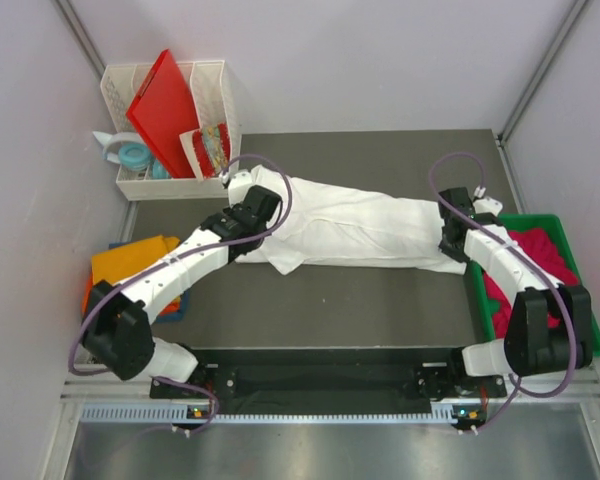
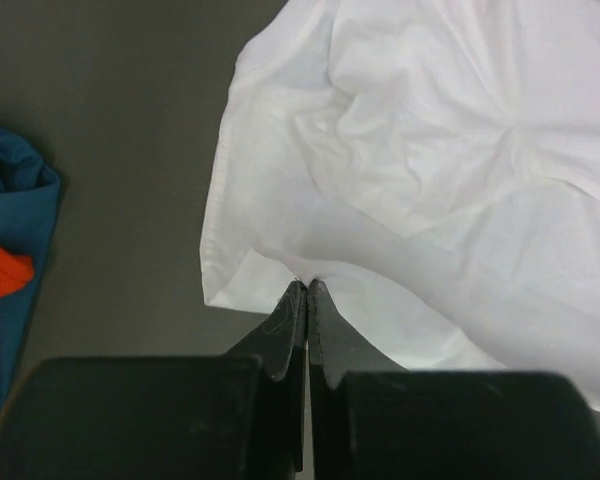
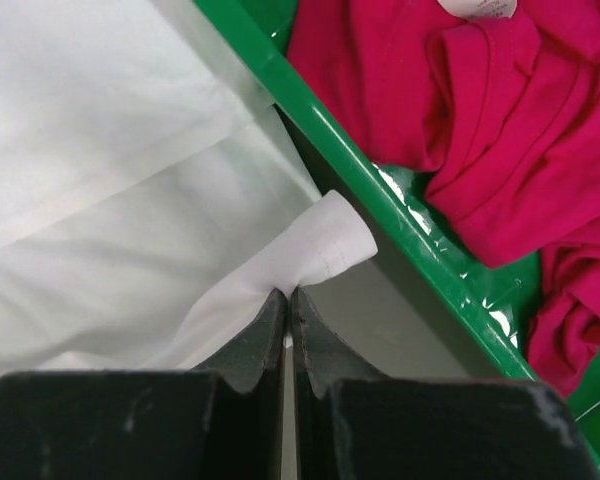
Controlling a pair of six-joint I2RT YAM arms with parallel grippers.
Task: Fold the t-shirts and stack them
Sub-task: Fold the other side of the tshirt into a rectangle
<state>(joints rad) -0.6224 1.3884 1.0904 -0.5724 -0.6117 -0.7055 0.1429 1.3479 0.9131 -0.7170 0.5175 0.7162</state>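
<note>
Left claw (image 2: pixel 307 285) and right claw (image 3: pixel 288 292) each pinch shut on an end of the soft white short-sleeved t-shirt (image 1: pixel 350 225), which lies stretched left to right across the flat dark grey table (image 1: pixel 330 310). At the right, a green plastic bin (image 1: pixel 586 295) holds a crumpled magenta-pink t-shirt (image 1: pixel 538 255). At the left, a plain orange t-shirt (image 1: pixel 130 262) lies on a blue t-shirt (image 2: pixel 25 210).
</note>
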